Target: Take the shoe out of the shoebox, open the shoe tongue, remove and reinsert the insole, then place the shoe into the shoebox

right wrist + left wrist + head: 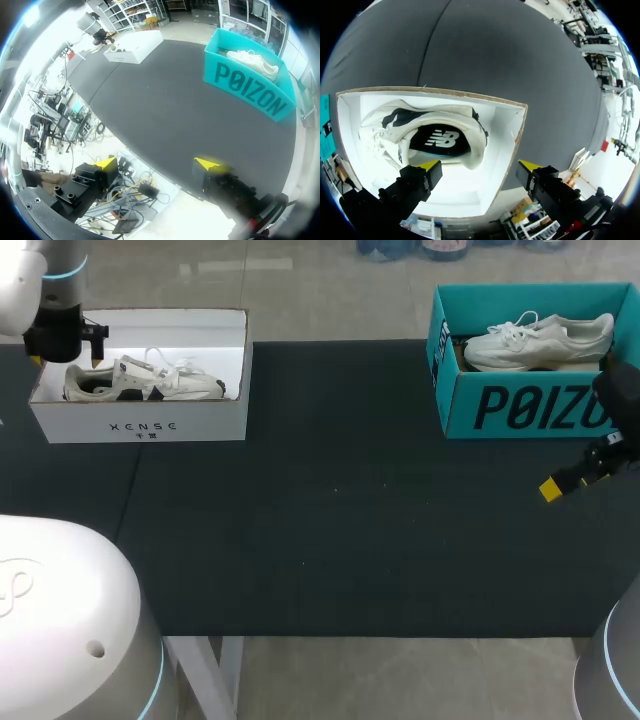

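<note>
A white shoebox (140,426) stands at the table's far left with a white and black shoe (145,380) lying in it. My left gripper (65,345) hangs over the box's left end. In the left wrist view this gripper (480,167) is open above the shoe's (435,135) heel end, touching nothing, with the dark insole showing inside the white shoebox (507,135). My right gripper (580,475) is open and empty, high over the mat in front of a teal shoebox (520,405). From the right wrist view the right gripper (157,164) stands over the table's near edge.
The teal shoebox (250,92) at the far right holds a white shoe (540,340). A dark mat (330,500) covers the table between the two boxes. The white shoebox (132,46) and my left arm (92,25) show far off in the right wrist view.
</note>
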Action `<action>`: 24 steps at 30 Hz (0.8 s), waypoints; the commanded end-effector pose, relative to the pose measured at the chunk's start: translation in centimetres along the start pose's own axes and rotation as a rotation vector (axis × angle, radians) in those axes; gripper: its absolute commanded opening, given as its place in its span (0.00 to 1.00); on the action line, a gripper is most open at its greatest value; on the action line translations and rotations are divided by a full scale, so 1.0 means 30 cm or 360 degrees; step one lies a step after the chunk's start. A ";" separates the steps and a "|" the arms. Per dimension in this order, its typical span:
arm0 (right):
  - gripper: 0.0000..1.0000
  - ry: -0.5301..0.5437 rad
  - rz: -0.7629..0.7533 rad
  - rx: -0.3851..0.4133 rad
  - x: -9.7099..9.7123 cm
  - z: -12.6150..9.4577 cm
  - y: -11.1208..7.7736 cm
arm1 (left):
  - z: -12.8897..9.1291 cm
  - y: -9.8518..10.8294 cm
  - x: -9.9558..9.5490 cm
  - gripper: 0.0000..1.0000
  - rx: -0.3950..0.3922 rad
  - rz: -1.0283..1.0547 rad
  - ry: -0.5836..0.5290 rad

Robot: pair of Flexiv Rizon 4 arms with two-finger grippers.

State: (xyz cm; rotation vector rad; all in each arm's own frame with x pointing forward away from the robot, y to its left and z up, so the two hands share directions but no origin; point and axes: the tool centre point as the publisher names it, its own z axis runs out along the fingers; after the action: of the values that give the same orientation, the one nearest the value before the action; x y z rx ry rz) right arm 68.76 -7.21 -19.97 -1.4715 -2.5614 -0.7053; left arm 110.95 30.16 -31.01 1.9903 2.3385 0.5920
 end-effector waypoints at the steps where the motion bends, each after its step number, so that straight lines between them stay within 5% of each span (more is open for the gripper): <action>1: 1.00 -0.0002 0.0000 -0.0003 0.001 0.002 -0.004 | 0.000 -0.002 0.000 1.00 -0.0004 0.0001 0.0001; 4: 1.00 -0.0002 0.0000 -0.0003 0.001 0.002 -0.004 | 0.000 -0.002 0.000 1.00 -0.0004 0.0001 0.0001; 11: 1.00 -0.0293 0.0141 0.0164 -0.084 0.016 0.153 | 0.000 -0.002 0.000 1.00 -0.0004 0.0001 0.0001; 17: 1.00 -0.0503 0.0165 0.0233 -0.227 0.008 0.295 | 0.000 -0.002 0.000 1.00 -0.0004 0.0001 0.0001; 24: 1.00 -0.0680 0.0248 0.0304 -0.472 0.012 0.427 | 0.000 -0.002 0.000 1.00 -0.0004 0.0001 0.0001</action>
State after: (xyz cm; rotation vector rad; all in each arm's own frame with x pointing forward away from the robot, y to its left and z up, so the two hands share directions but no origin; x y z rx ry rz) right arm 80.93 -13.52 -20.19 -1.9271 -2.7364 -0.3284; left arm 110.95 30.17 -31.01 1.9901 2.3387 0.5920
